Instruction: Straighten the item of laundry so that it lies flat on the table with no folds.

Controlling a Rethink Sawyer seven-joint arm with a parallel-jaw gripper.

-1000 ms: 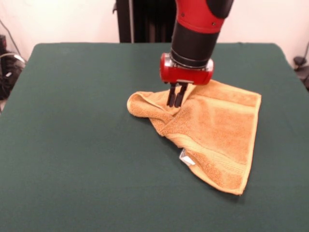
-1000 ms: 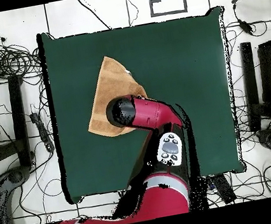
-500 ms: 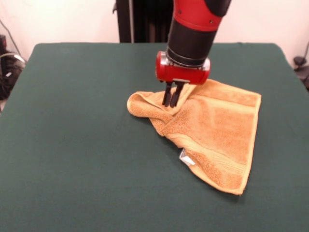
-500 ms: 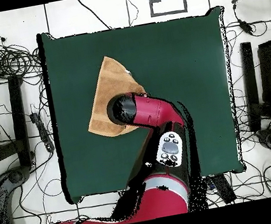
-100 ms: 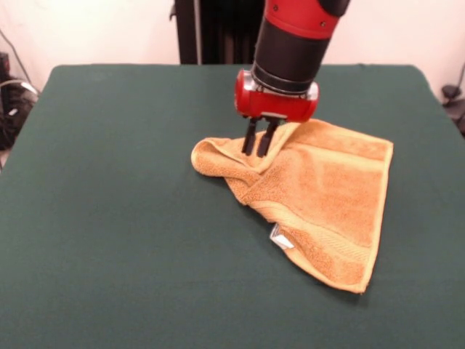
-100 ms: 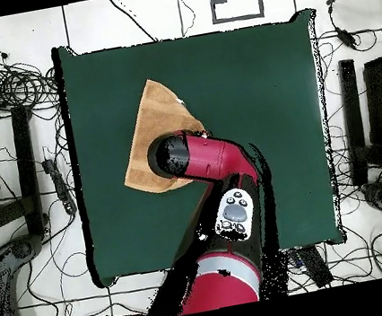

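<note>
Hovering our gripper (image 5: 256, 147), jaws nearly together and holding nothing, just above the towel (image 5: 320, 196) on the worktop (image 5: 109, 218), one corner folded over, unfolding remains.

I see the towel (image 5: 320, 189) as nubbly terry cloth, matt, with flatter woven bands near its edges and a small smooth white tag (image 5: 280, 237). The table (image 5: 123, 218) wears a matt, felt-like green cloth. My arm's (image 5: 294, 36) red shell looks glossy, hard plastic.
</note>
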